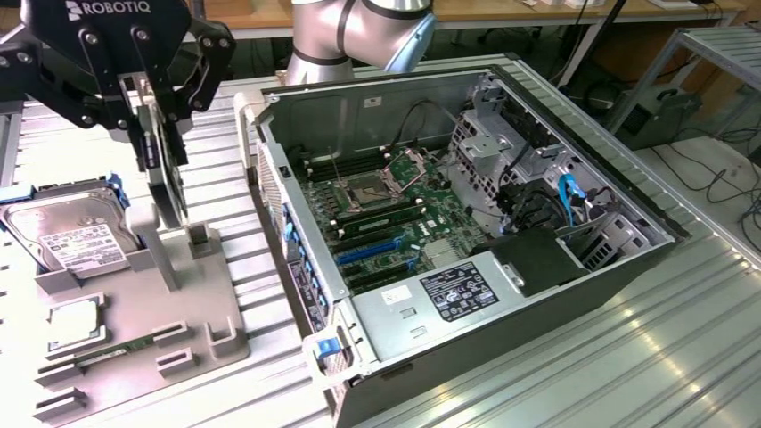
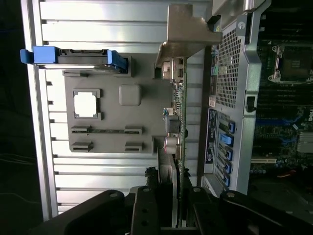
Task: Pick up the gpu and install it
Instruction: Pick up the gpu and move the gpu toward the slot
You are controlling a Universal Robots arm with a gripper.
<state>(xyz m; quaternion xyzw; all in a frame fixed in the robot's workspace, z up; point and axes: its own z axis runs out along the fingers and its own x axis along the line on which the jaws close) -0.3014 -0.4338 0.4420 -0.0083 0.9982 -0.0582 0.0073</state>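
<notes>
Exterior view
- Gripper (image 1: 160,120): black, high at the exterior view's left, fingers clamped on the upper edge of the gpu.
- Gpu (image 1: 169,192): hangs upright and edge-on. Its lower edge is near the posts of the grey stand; I cannot tell whether it touches them.
- Grey stand (image 1: 220,294): lies flat on the slatted table (image 1: 571,374). It holds a hard drive (image 1: 66,239), a chip (image 1: 74,323) and a memory stick (image 1: 119,346).
- Computer case (image 1: 356,111): side off, lying open just beside the stand. Its near wall rises between the gpu and the main board (image 1: 380,209).
- Open room: only a narrow strip of table lies between stand and case. There is wide bare table at the exterior view's lower right.

Wrist view
- Gripper (image 2: 171,215): a black finger on each side of the gpu (image 2: 180,127), pressed against it.
- Gpu edges: a thin green line, with the silver bracket (image 2: 188,34) at the end far from the fingers.
- Grey stand (image 2: 146,112): lies beneath the gpu on the table (image 2: 122,19), with the hard drive (image 2: 73,58), chip (image 2: 85,104) and memory stick (image 2: 105,130) well apart from the gpu.
- Computer case (image 2: 234,63): its perforated wall runs close alongside the gpu, with a slim gap between them. The main board (image 2: 286,98) lies beyond the wall.
</notes>
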